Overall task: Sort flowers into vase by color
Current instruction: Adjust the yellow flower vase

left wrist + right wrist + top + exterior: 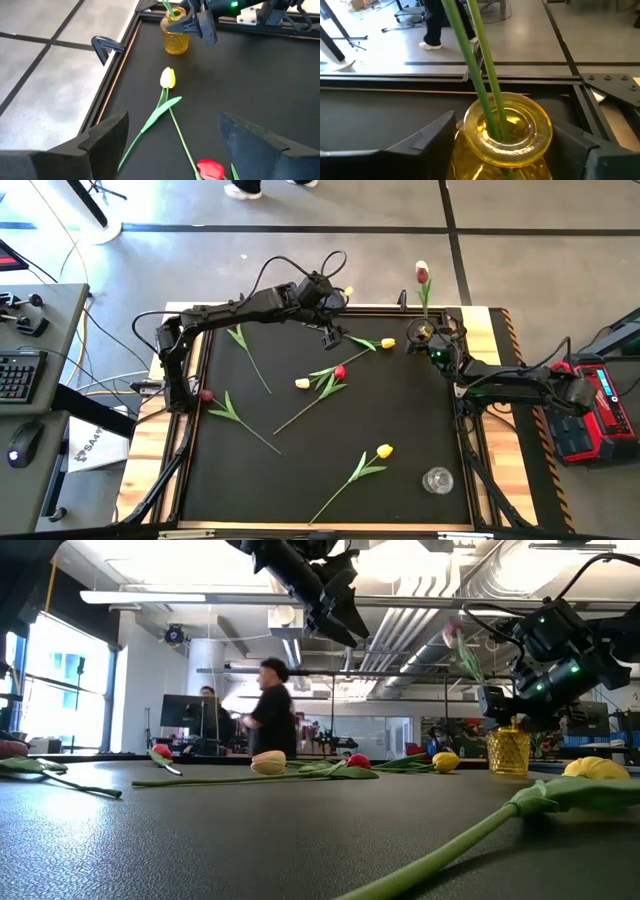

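Vase (pixel 507 132), amber glass, stands at the far right corner of your table (pixel 300 470); two green stems (pixel 480 65) rise from its mouth, and a dark red tulip (pixel 422 275) tops them in the high view. Right gripper (pixel 512 145) sits at the vase, fingers spread wide either side of the glass, nothing held. Left gripper (pixel 172 145) hangs above the far middle of the table, jaws wide and empty, over a yellow tulip (pixel 168 78) lying just short of the vase. You have more flowers flat on the table: a red one (pixel 340 372) and a cream one (pixel 302 383) mid-table, a red one (pixel 206 395) at the left edge, another yellow (pixel 384 451) nearer you. Clear glass (pixel 437 480) stands at the near right.
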